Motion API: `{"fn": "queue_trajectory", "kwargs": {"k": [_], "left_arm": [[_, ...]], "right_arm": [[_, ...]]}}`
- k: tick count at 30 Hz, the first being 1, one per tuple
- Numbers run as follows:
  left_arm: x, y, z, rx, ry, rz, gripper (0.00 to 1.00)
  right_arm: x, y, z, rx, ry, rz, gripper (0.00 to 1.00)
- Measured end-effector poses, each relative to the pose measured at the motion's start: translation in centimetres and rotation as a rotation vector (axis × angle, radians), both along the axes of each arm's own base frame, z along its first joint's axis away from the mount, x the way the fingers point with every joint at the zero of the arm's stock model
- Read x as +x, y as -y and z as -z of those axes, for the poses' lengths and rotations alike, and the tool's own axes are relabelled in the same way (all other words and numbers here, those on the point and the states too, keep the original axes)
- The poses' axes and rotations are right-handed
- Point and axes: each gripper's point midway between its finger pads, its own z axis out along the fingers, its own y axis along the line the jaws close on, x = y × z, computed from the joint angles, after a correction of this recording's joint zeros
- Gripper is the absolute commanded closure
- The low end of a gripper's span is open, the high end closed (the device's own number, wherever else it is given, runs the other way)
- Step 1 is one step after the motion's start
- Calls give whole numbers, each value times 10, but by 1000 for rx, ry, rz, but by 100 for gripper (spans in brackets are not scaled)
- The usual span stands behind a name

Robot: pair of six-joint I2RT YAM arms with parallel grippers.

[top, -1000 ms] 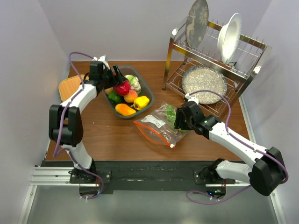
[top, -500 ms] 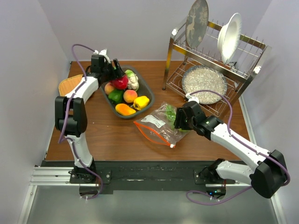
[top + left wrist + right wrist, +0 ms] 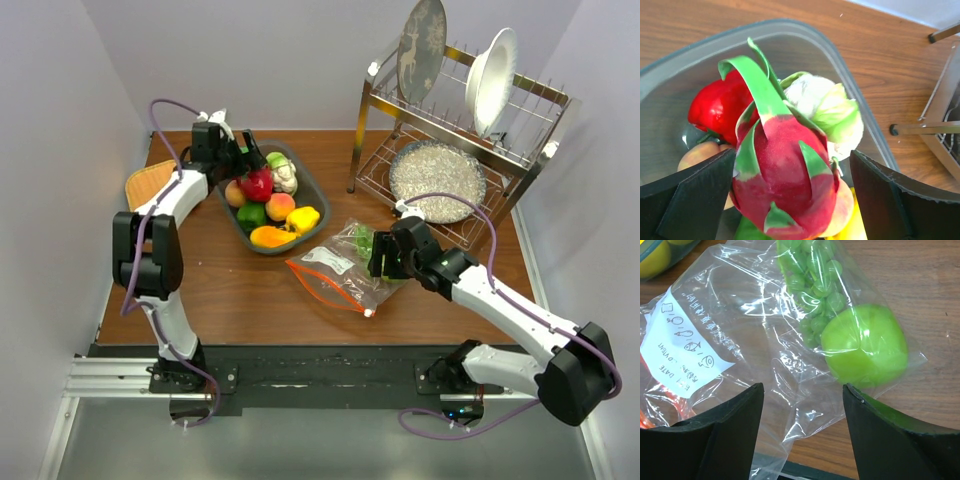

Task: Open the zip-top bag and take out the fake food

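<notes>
Peach mostly behind dragon fruit

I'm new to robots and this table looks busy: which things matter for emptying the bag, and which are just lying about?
Job:
bag
apple and grapes inside it
bin with the dragon fruit on top of other toy food

Lying about:
dish rack
grey plate
white dish
pan
wooden board
</notes>
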Motion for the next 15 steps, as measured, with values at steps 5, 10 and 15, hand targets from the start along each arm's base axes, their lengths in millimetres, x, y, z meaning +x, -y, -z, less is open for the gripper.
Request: {"fn": "queue_trajectory", "kwargs": {"k": [5,10,15], "left_arm": [[-3,-1,-25,7,51,6,0],[-12,-5,-59,14,100,-14,3],[-42,-4,-95,16,158,-41,11]], "right_arm": [[1,-2,-6,5,15,-18,29],[2,-7,-17,17,35,-45,28],[-4,-21,-28,3,64,-108,28]]}}
